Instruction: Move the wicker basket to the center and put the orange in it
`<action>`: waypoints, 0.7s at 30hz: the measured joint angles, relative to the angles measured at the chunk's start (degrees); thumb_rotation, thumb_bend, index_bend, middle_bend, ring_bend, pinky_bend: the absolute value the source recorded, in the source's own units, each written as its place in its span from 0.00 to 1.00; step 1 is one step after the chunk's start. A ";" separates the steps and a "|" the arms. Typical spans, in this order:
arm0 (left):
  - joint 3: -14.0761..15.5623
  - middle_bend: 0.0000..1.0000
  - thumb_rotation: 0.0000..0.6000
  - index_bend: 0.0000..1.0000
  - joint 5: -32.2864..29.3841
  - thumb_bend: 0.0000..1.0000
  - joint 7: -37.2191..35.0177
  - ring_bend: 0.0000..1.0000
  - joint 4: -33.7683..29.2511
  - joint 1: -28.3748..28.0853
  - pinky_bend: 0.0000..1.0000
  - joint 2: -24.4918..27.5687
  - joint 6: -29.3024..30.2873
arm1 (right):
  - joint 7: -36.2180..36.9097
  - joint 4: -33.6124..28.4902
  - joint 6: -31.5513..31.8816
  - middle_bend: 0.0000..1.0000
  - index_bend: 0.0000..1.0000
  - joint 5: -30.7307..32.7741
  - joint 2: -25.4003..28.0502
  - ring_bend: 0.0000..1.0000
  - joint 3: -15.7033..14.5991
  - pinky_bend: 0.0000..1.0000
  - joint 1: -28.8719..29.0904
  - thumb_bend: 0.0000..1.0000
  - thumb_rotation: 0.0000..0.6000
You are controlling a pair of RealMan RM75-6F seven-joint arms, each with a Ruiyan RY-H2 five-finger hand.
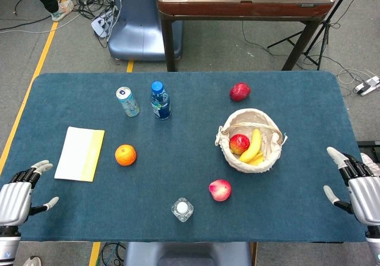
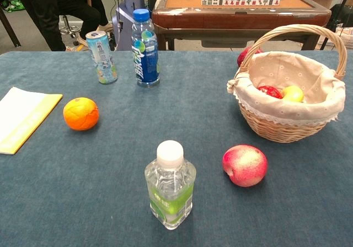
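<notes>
The wicker basket (image 1: 272, 154) (image 2: 278, 127), lined with white cloth, stands on the right half of the table and holds a red apple and a banana. The orange (image 1: 125, 155) (image 2: 81, 113) lies alone on the left half. My left hand (image 1: 16, 199) hovers open at the table's near left corner, far from the orange. My right hand (image 1: 358, 185) hovers open at the near right edge, well to the right of the basket. Neither hand shows in the chest view.
A yellow-white notepad (image 1: 80, 153) lies left of the orange. A can (image 1: 127, 101) and a blue bottle (image 1: 160, 100) stand behind it. A small water bottle (image 1: 182, 209) stands at the front middle, a peach-red apple (image 1: 219, 190) beside it. Another red apple (image 1: 239, 91) lies behind the basket.
</notes>
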 measured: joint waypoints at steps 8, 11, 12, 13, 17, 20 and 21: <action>0.08 0.21 1.00 0.27 -0.21 0.08 -0.28 0.27 -0.27 0.59 0.24 0.54 0.66 | -2.43 -3.92 -5.51 0.17 0.10 2.05 2.14 0.15 2.48 0.27 4.34 0.29 1.00; 0.03 0.21 1.00 0.27 -0.13 0.08 -0.31 0.27 -0.69 0.62 0.24 0.93 0.77 | -3.29 -5.19 -8.90 0.14 0.10 3.78 2.60 0.15 3.84 0.27 6.85 0.27 1.00; 0.01 0.21 1.00 0.27 -0.02 0.08 -0.32 0.27 -0.85 0.64 0.24 1.07 0.88 | -3.58 -5.59 -10.13 0.14 0.10 4.48 2.72 0.15 4.29 0.27 7.70 0.27 1.00; 0.01 0.21 1.00 0.27 0.08 0.08 -0.32 0.27 -0.98 0.67 0.24 1.17 1.00 | -3.96 -6.11 -11.90 0.14 0.10 5.50 2.84 0.15 4.97 0.27 8.99 0.27 1.00; 0.09 0.21 1.00 0.27 0.16 0.08 -0.55 0.27 -1.35 0.76 0.24 1.55 0.97 | -5.10 -7.23 -18.05 0.14 0.10 9.50 2.63 0.15 7.65 0.27 14.10 0.27 1.00; 0.15 0.21 1.00 0.27 0.35 0.08 -0.50 0.27 -1.61 0.79 0.24 1.76 0.99 | -6.47 -7.36 -22.58 0.14 0.10 13.41 1.74 0.15 9.66 0.27 18.27 0.27 1.00; 0.18 0.21 1.00 0.27 0.44 0.08 -0.46 0.27 -1.69 0.82 0.24 1.78 1.07 | -7.32 -7.23 -24.28 0.14 0.10 15.17 1.13 0.15 10.39 0.27 19.94 0.27 1.00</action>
